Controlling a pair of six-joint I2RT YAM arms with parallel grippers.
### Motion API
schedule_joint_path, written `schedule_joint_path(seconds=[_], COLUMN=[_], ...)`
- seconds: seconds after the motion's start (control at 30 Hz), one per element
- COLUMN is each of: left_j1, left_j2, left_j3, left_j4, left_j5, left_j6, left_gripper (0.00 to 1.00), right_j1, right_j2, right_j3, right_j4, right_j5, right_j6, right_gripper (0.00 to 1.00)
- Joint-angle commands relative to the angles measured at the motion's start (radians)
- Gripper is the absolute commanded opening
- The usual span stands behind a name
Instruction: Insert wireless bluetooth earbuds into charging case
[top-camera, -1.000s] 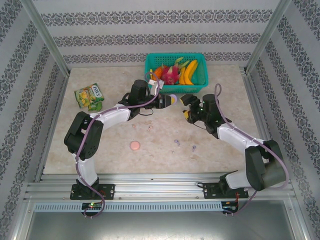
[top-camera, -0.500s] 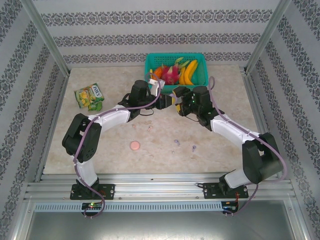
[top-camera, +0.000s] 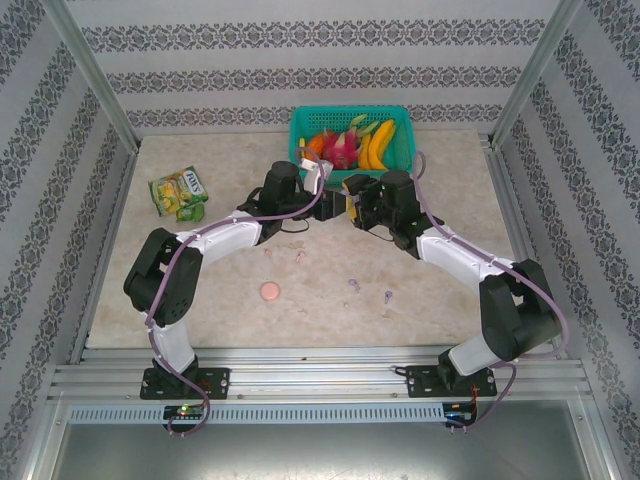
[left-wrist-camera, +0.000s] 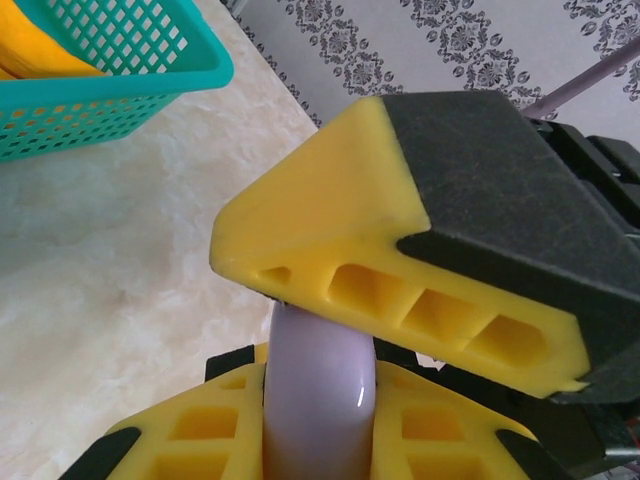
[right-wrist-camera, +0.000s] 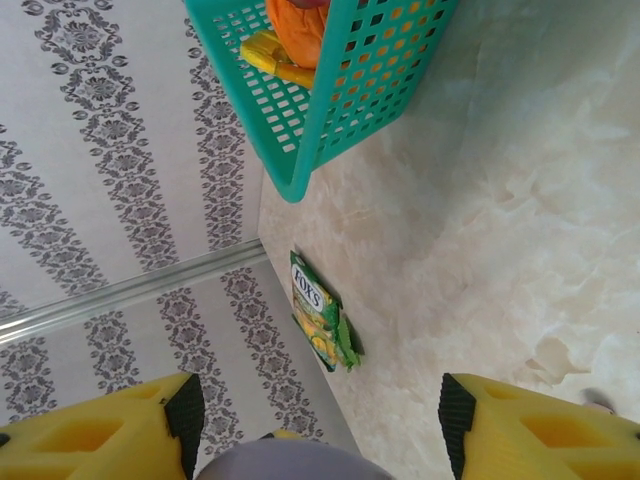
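marble table (top-camera: 200, 290), two lilac earbuds (top-camera: 353, 286), one round pink case (top-camera: 270, 291)

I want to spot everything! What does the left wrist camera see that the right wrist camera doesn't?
Left wrist camera: a purple cable, and yellow fingers pinching the purple case. Right wrist camera: a green snack packet and an orange fruit. Both: the teal basket, the case and the pale table.

The left arm (top-camera: 215, 235) and right arm (top-camera: 460, 260) both reach to the far middle of the table, and their wrists meet tip to tip. The left gripper (left-wrist-camera: 320, 425) is clamped on a purple case (left-wrist-camera: 318, 370). The right gripper (right-wrist-camera: 315, 420) has its yellow fingers (right-wrist-camera: 520, 430) spread either side of that case.
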Motion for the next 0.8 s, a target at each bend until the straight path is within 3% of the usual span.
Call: schedule_joint_path(seconds=[0.0,0.37,0.77], left_j1=[-0.015,-0.016,-0.015], left_j2=[-0.014,-0.003,-0.018], left_j3=[0.013,0.012,0.009], left_j4=[-0.013,-0.022,-0.037], left_j5=[-0.003,-0.009,-0.027], left_j6=[0.030,0.036,0.050], left_gripper=[0.07,0.07,0.29], right_j1=[0.008,0.007,0.000], right_j2=[0.011,0.007,0.004], right_j3=[0.029,0.022,0.007], right_j4=[0.034,0.056,0.057], right_j5=[0.011,0.008,0.018], right_j6=[0.009,0.012,0.014], right_gripper=[0.63,0.41,0.39])
